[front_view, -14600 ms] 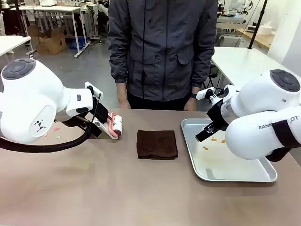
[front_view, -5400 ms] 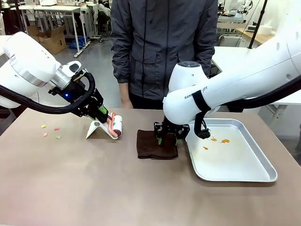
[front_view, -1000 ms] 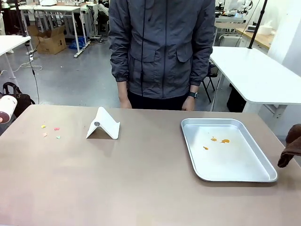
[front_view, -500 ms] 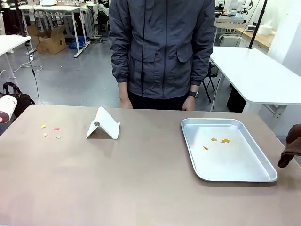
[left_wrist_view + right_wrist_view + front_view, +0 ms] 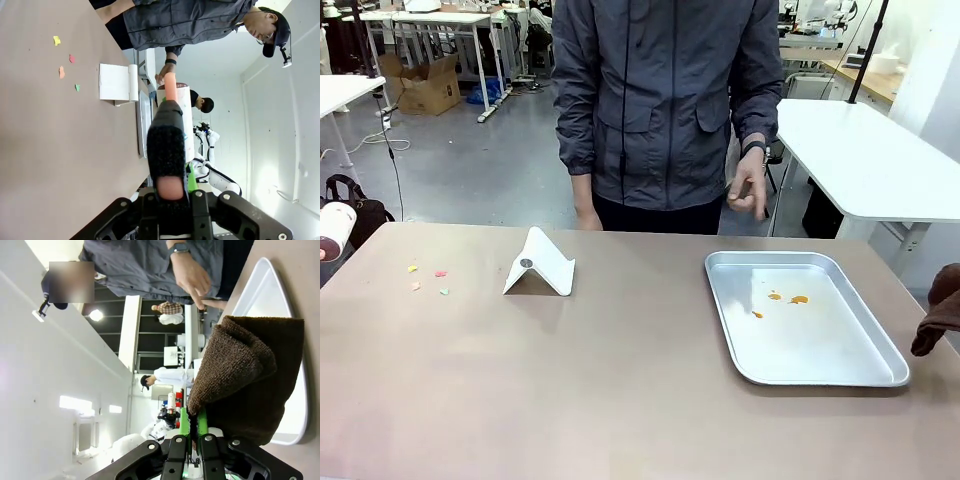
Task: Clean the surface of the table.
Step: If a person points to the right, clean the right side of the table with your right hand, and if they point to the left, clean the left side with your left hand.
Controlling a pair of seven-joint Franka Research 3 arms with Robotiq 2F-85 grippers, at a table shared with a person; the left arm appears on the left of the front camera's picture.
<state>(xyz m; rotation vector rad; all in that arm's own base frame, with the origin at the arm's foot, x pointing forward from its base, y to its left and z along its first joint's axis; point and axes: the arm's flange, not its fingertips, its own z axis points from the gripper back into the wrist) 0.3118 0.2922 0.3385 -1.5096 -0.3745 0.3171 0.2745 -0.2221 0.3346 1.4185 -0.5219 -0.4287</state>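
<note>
The tan-brown table (image 5: 570, 380) bears several small coloured scraps (image 5: 428, 279) near its far left; the left wrist view shows these scraps (image 5: 62, 72) too. My left gripper (image 5: 170, 165) is shut on the pink handle of a lint roller (image 5: 174, 97), whose white roll end (image 5: 334, 230) peeks in at the front view's left edge, off the table. My right gripper (image 5: 192, 422) is shut on a folded brown cloth (image 5: 245, 375). That cloth (image 5: 938, 312) hangs at the right edge, beside the table.
A white folded stand (image 5: 540, 264) sits left of centre at the back. At the right lies a silver tray (image 5: 860, 372) with orange crumbs (image 5: 786, 298). A person stands at the far side, one hand (image 5: 750, 192) raised above the tray's far end.
The person's hand near the tray has lifted from the table's edge to waist height. Roller and cloth have been lifted from the table and moved out to its sides.
</note>
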